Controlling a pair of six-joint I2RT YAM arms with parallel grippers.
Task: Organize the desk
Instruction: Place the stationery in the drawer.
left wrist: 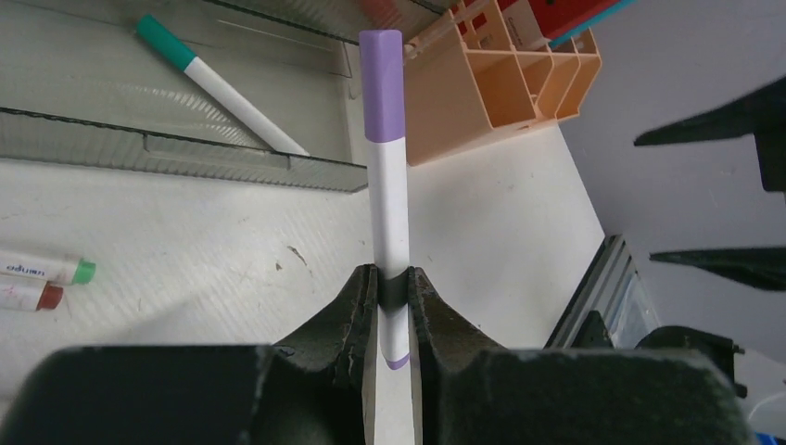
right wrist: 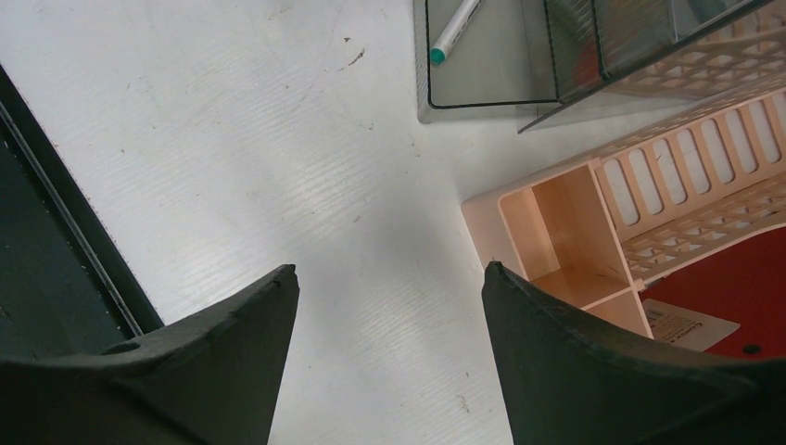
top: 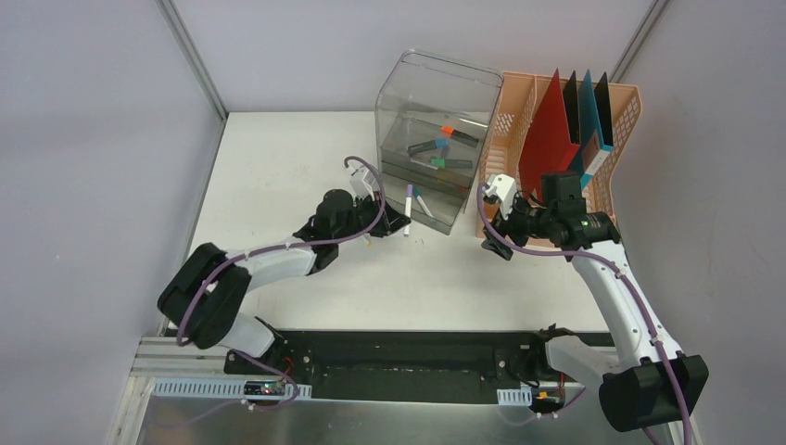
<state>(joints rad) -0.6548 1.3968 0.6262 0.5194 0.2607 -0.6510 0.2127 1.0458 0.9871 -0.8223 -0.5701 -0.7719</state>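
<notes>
1. The white desk (top: 278,185) lies between grey walls, with a black and metal rail along its near edge where both arms are bolted.
2. The left fingers (left wrist: 352,306) are clamped on a purple-capped marker (left wrist: 387,185), gripping its white barrel near the tail end. The cap points toward the far edge.
3. That marker sits over the middle of the desk, just in front of a clear plastic organizer (top: 436,93) standing toward the far edge, right of centre.
4. A teal-capped marker (left wrist: 222,88) lies slanted in the organizer's low front tray, and several more markers (top: 443,148) lie on the tier behind it.
5. A peach file rack (top: 514,111) stands at the far right corner, touching or just beside the organizer. It holds a red folder (top: 547,139) with dark and teal ones behind it, all upright.
6. The right fingers (right wrist: 232,334) are spread wide with nothing between them, above bare desk just beside the rack's front corner.
7. Two markers, a green-capped one (left wrist: 46,269) and a red-capped one (left wrist: 28,297), lie side by side on the desk, apparently under the left arm.
</notes>
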